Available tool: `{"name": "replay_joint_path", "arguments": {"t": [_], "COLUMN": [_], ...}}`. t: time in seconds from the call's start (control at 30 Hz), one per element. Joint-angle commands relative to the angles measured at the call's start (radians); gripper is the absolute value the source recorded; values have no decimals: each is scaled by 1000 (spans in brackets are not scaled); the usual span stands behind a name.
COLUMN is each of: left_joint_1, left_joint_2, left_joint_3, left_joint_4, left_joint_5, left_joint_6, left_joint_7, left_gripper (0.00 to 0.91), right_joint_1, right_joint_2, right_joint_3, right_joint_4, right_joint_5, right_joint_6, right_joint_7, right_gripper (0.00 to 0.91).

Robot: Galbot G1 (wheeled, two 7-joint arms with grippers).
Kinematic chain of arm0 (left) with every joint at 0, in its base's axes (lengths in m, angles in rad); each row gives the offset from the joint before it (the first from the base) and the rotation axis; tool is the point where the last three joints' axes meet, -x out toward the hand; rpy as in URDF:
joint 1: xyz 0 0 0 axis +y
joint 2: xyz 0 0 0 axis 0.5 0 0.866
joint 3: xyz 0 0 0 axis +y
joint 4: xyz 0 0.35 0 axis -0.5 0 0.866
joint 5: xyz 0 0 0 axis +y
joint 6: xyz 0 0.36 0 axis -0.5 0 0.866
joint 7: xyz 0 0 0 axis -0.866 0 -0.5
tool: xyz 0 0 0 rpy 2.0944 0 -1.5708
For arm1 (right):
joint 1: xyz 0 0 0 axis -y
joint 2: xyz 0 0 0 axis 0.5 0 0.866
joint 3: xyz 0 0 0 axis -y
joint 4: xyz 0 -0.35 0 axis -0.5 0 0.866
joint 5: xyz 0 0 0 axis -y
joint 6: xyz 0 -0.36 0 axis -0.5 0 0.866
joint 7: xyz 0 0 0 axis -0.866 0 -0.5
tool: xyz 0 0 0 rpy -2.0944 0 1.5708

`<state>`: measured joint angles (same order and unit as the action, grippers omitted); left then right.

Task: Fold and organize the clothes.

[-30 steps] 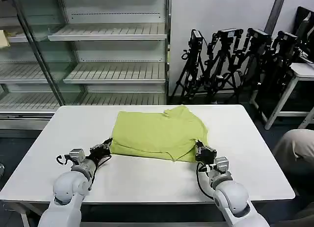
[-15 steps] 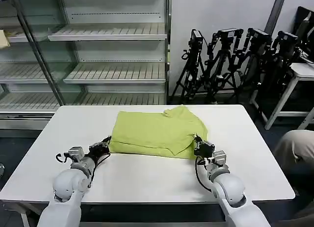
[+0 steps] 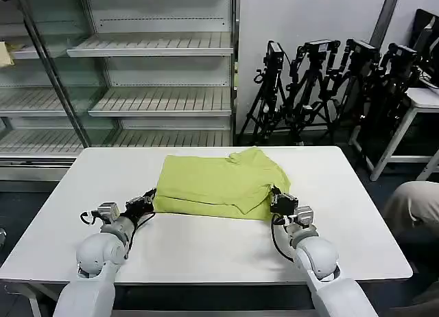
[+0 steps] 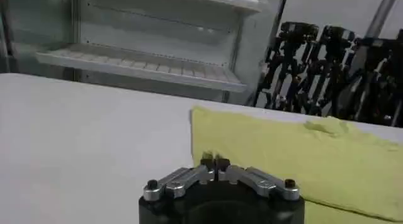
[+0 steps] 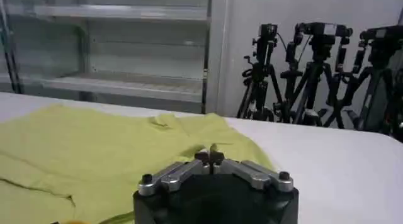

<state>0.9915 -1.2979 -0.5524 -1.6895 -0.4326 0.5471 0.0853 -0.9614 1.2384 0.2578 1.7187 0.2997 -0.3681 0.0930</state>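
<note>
Our left gripper (image 3: 146, 202) was low on the desk (image 3: 206, 252) at the near left corner of the T-shirt (image 3: 219, 183), and in the left wrist view its two fingers were pressed together, tip against tip; we could not tell if a thin edge of fabric was between them. Our right gripper (image 3: 280, 200) was at the near right corner, also with the fingers closed tip to tip in its wrist view, and again we could not tell if cloth was caught.

The T-shirt lay in the middle of the desk, already doubled into a rough rectangle, with one sleeve part bunched at the far right. We judged that a fold was in hand, both grippers at the near hem. The next move probably called for opening both grippers and drawing them back from the T-shirt.

Behind the desk stood shelves (image 3: 158, 101) and a row of tripods (image 3: 329, 90), well apart. Nothing on the desk blocked the way.
</note>
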Motion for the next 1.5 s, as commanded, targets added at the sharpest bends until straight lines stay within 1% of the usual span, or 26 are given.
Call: {"name": "replay_joint_path", "arguments": {"t": [0.03, 0.07, 0.17, 0.4, 0.47, 0.57, 0.67, 0.73, 0.8, 0.87, 1.13, 1.17, 1.2, 1.23, 1.27, 1.3, 1.33, 1.5], "left_joint_1": [-4, -4, -4, 4, 18, 51, 85, 117, 144, 158, 169, 167, 163, 160, 157, 155, 152, 144], "left_joint_2": [0, 0, 1, 5, 13, 27, 40, 48, 51, 54, 59, 59, 59, 59, 60, 59, 59, 52], "left_joint_3": [0, -1, 1, -5, -12, -21, -24, -23, -21, -20, -22, -22, -22, -22, -22, -22, -21, -15], "left_joint_4": [36, 38, 42, 32, 7, -67, -118, -150, -167, -165, -149, -147, -142, -135, -128, -126, -120, -109], "left_joint_5": [7, 7, 30, 35, 29, -24, -29, -27, -16, 21, 37, 37, 37, 37, 35, 35, 35, 36], "left_joint_6": [-2, -2, 4, -11, -27, -23, 4, 30, 30, 30, 30, 30, 29, 29, 29, 30, 30, 29], "left_joint_7": [1, 2, 4, 7, 13, 16, 12, 9, 12, 21, 16, 16, 14, 15, 15, 19, 20, 19], "left_gripper": [725, 907, 907, 907, 907, 907, 907, 907, 907, 907, 907, 907, 907, 343, 121, 20, 20, 20], "right_joint_1": [4, 6, 9, 11, 0, -37, -130, -180, -223, -250, -275, -274, -274, -273, -273, -272, -271, -277], "right_joint_2": [-2, -1, 3, 7, -2, -22, -59, -77, -82, -85, -80, -79, -77, -76, -74, -73, -73, -76], "right_joint_3": [1, 1, -4, 5, 19, 35, 50, 55, 64, 74, 78, 78, 77, 77, 76, 76, 76, 85], "right_joint_4": [-15, -17, -31, -53, -26, 37, 163, 219, 266, 282, 259, 255, 251, 250, 250, 249, 248, 262], "right_joint_5": [2, 2, -19, -18, -10, 11, 40, 40, 40, 38, 37, 38, 38, 38, 39, 40, 43, 56], "right_joint_6": [2, 2, -14, -8, -12, -33, -78, -104, -126, -134, -139, -140, -140, -141, -142, -146, -149, -149], "right_joint_7": [-2, -2, 9, 19, 23, 32, 47, 58, 72, 75, 88, 89, 90, 90, 91, 92, 93, 100], "right_gripper": [0, 907, 907, 907, 907, 907, 907, 907, 907, 907, 907, 867, 736, 383, 383, 60, 0, 0]}}
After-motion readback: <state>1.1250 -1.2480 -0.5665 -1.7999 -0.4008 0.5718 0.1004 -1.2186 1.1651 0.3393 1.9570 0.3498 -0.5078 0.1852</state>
